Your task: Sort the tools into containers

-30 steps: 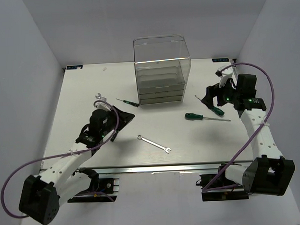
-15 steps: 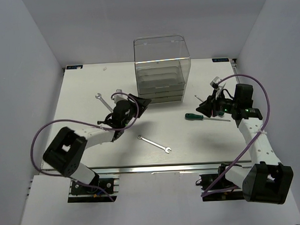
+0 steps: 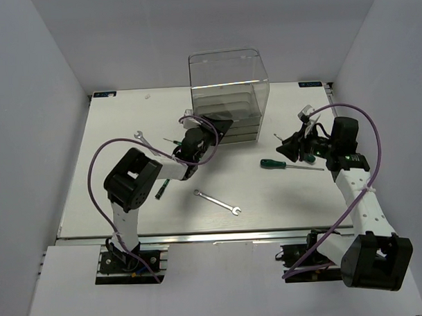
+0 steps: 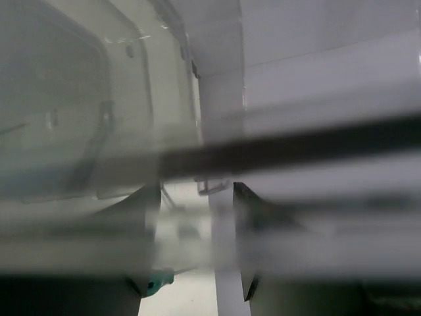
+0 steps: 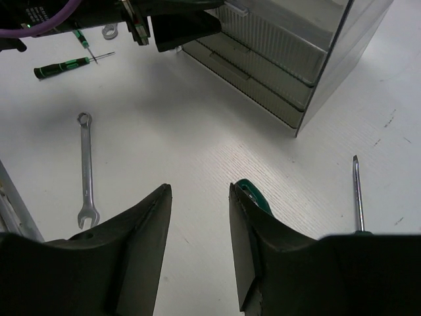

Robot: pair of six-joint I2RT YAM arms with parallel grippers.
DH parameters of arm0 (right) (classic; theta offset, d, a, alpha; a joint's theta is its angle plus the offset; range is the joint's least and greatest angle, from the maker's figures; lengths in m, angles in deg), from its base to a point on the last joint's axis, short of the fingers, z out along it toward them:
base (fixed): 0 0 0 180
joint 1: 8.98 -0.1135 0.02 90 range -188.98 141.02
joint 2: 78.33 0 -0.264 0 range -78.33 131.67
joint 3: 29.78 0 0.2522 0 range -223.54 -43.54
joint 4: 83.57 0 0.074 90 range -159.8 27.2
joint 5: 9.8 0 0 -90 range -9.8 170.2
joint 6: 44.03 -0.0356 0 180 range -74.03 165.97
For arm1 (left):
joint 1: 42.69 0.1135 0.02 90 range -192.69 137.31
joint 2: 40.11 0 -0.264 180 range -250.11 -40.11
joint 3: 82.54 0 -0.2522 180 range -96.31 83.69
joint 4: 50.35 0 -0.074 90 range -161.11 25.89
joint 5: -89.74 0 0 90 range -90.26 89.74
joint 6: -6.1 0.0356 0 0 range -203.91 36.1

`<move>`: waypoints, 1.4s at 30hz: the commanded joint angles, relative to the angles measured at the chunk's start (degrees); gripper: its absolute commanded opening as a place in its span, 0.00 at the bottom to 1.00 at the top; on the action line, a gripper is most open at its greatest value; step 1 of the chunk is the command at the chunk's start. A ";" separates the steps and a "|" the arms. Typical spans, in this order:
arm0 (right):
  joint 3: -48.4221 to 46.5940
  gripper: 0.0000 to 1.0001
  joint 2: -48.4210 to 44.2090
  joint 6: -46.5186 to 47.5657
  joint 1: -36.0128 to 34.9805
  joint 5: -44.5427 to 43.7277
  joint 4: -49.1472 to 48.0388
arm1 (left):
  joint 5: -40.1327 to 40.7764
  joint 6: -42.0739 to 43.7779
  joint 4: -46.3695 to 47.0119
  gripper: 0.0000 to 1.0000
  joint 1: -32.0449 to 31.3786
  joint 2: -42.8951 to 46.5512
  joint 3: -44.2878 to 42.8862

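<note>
- The big green-and-black screwdriver (image 3: 273, 163) lies flat on the table (image 3: 115, 196) at about 4 o'clock from the drawers. Its handle points toward 9 o'clock and its shaft toward 3 o'clock.
- A thin screwdriver (image 5: 357, 191) lies near it on the 12 o'clock side. Its shaft and part of its green handle show; the rest is hidden behind the right gripper.
- A silver wrench (image 3: 216, 202) lies at 6 o'clock from the drawers, well apart from them, slanting from 10 to 4 o'clock.
- A second wrench (image 3: 142, 138) lies at 9 o'clock from the drawers, and a small screwdriver (image 3: 171, 140) lies between it and the left gripper.
- A fourth screwdriver (image 5: 62, 66), green and black, lies at about 7 o'clock from the drawers, just beside the left arm (image 3: 132, 181).
- The stacked grey-clear drawers (image 3: 227, 119) sit within the transparent box (image 3: 227, 71) at the 12 o'clock side of the table, about mid-width. Their fronts look flush with each other.
- The left gripper (image 3: 215, 124) is at the drawer fronts, near their 9 o'clock end; whether it touches them cannot be told. Its wrist view is badly blurred, yet its fingers (image 4: 296, 289) show as two dark shapes with a plain gap between them, so the claw is spread.
- The right gripper (image 3: 288, 147) hangs at 3 o'clock from the drawers, above the table. In its wrist view the claw is partly open, and the green handle end of the big green-and-black screwdriver shows in the gap, close to one finger but not pinched.
</note>
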 commanded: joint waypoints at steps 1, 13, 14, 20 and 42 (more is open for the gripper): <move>1.23 0.46 -1.77 1.75 0.12 -1.48 -0.75 | -0.63 1.28 3.40 0.57 -0.36 -0.32 -3.52; 1.32 0.46 -2.39 2.02 0.03 -2.45 -0.40 | 3.05 1.37 4.27 0.30 -0.36 -2.87 -6.25; 1.32 0.46 -2.48 2.02 0.12 -2.54 -0.40 | 3.84 1.46 4.36 0.28 -0.36 -2.61 -5.81; 1.40 0.46 -2.91 3.25 0.03 -2.80 1.18 | 7.80 2.24 5.59 0.17 -0.28 0.55 -1.94; 3.96 0.73 1.03 19.56 0.12 -7.28 8.37 | 4.91 16.83 0.15 0.06 -3.61 19.98 2.37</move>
